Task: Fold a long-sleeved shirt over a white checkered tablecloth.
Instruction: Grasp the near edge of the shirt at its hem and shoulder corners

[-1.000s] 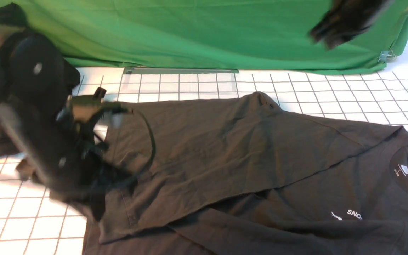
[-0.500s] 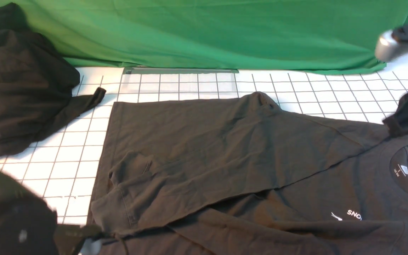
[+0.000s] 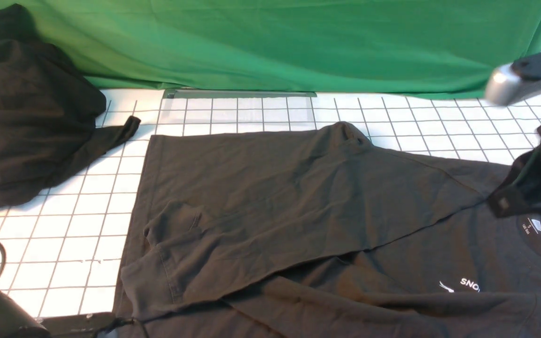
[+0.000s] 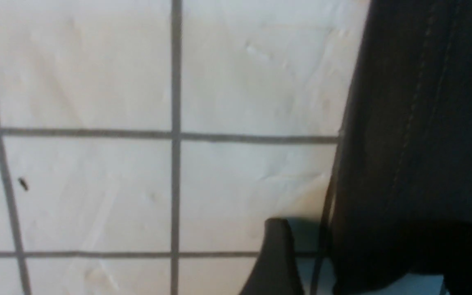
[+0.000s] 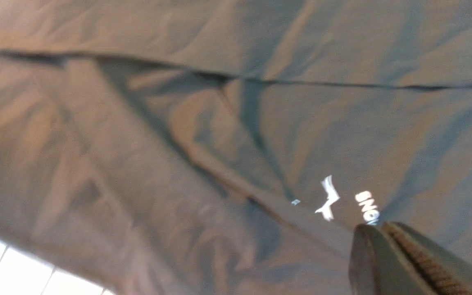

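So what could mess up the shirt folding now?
The shirt has a bunched wrinkle near its hem, which the next fold might press in. The left gripper sits open by that hem and could pinch the tablecloth too. The right gripper, shut, hangs near the neck label and might drag it.

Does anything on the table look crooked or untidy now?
Yes. On the long-sleeved shirt, the folded flap lies slantwise, with a bunched pucker near its left end. A black cloth heap sits crumpled at the far left of the white checkered tablecloth.
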Available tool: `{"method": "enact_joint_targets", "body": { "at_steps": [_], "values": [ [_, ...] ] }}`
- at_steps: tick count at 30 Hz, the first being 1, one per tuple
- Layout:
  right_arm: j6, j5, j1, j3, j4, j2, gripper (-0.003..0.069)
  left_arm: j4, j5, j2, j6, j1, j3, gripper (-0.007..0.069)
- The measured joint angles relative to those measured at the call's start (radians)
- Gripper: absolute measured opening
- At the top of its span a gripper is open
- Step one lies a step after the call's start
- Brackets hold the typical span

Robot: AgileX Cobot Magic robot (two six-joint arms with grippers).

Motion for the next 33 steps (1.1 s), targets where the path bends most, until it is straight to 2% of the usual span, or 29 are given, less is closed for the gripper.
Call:
{"method": "enact_joint_targets", "body": {
  "at_steps": [1, 3, 6, 7, 9, 14, 15, 17, 20, 21, 23, 24, 25, 28, 33],
  "values": [
    [-0.012, 0.012, 0.039, 0.000, 0.002, 0.000, 0.0002, 0.003, -0.011, 0.010, 0.000, 0.000, 0.000, 0.0403],
    [-0.015, 0.015, 0.070, 0.000, 0.003, 0.000, 0.0002, 0.008, -0.007, 0.018, 0.002, 0.000, 0.000, 0.0338],
    [-0.019, 0.040, 0.124, 0.000, 0.004, 0.000, 0.0002, 0.012, 0.000, 0.029, 0.020, 0.000, -0.005, 0.0190],
    [-0.028, 0.078, 0.156, 0.001, 0.004, 0.000, 0.0002, 0.012, 0.015, 0.033, 0.043, 0.000, -0.016, 0.0094],
    [-0.043, 0.095, 0.192, 0.014, 0.004, -0.003, 0.0002, 0.032, 0.065, 0.033, 0.067, 0.000, -0.036, 0.0038],
    [-0.049, 0.102, 0.292, 0.121, 0.004, -0.018, 0.0010, 0.131, 0.248, -0.011, 0.081, 0.000, -0.126, 0.0020],
    [-0.033, 0.084, 0.338, 0.192, 0.005, -0.021, 0.0035, 0.160, 0.318, -0.039, 0.082, 0.000, -0.144, 0.0020],
    [-0.020, 0.059, 0.365, 0.236, 0.005, -0.021, 0.0060, 0.168, 0.347, -0.053, 0.084, 0.000, -0.147, 0.0020],
    [0.012, -0.083, 0.454, 0.381, 0.005, -0.022, 0.0200, 0.175, 0.370, -0.086, 0.086, 0.000, -0.148, 0.0020],
    [0.019, -0.150, 0.491, 0.432, 0.005, -0.022, 0.0281, 0.175, 0.370, -0.091, 0.085, 0.000, -0.148, 0.0020],
    [0.039, -0.248, 0.533, 0.503, 0.005, -0.015, 0.0377, 0.175, 0.360, -0.093, 0.085, 0.000, -0.148, 0.0020],
    [0.039, -0.268, 0.537, 0.510, 0.005, -0.014, 0.0386, 0.175, 0.358, -0.093, 0.085, 0.000, -0.148, 0.0020],
    [0.050, -0.337, 0.567, 0.554, 0.000, 0.003, 0.0454, 0.174, 0.343, -0.093, 0.085, 0.000, -0.148, 0.0020],
    [0.062, -0.408, 0.588, 0.591, -0.033, 0.045, 0.0496, 0.174, 0.324, -0.093, 0.086, 0.000, -0.148, 0.0020],
    [0.084, -0.442, 0.593, 0.597, -0.092, 0.158, 0.0498, 0.171, 0.310, -0.093, 0.089, 0.000, -0.148, 0.0020]
  ]
}}
